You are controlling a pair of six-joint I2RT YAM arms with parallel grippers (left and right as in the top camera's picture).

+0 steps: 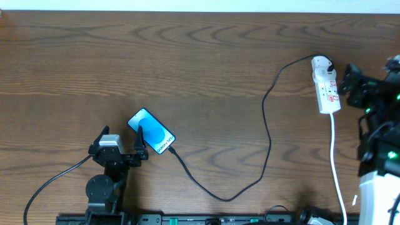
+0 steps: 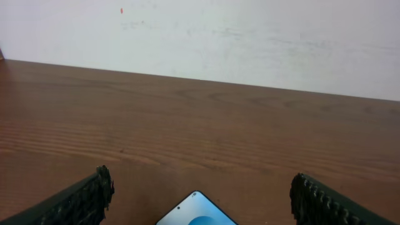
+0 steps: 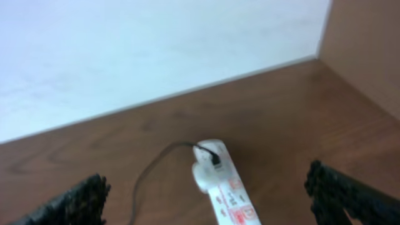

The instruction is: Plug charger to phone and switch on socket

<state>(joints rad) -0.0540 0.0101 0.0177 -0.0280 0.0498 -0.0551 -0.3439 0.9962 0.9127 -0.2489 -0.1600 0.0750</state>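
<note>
The phone [image 1: 152, 132] lies flat at left of centre, blue screen up; one corner of the phone [image 2: 197, 214] shows low between my left fingers. My left gripper [image 1: 120, 140] [image 2: 200, 177] stands open just left of it, its right finger over the phone's left edge. The charger [image 1: 269, 128] runs as a thin black cable from the socket's far end in a long loop to the phone's near end; whether its tip is seated I cannot tell. The socket [image 1: 326, 84] [image 3: 226, 190] lies at the right, with my right gripper [image 1: 345, 82] [image 3: 206, 178] open beside it.
The socket's white cord [image 1: 337, 165] trails toward the front edge. A black robot cable [image 1: 53, 181] curves at front left. A black rail [image 1: 206, 220] lines the front. A white wall [image 2: 200, 37] backs the table, and a brown panel [image 3: 369, 50] stands to the right.
</note>
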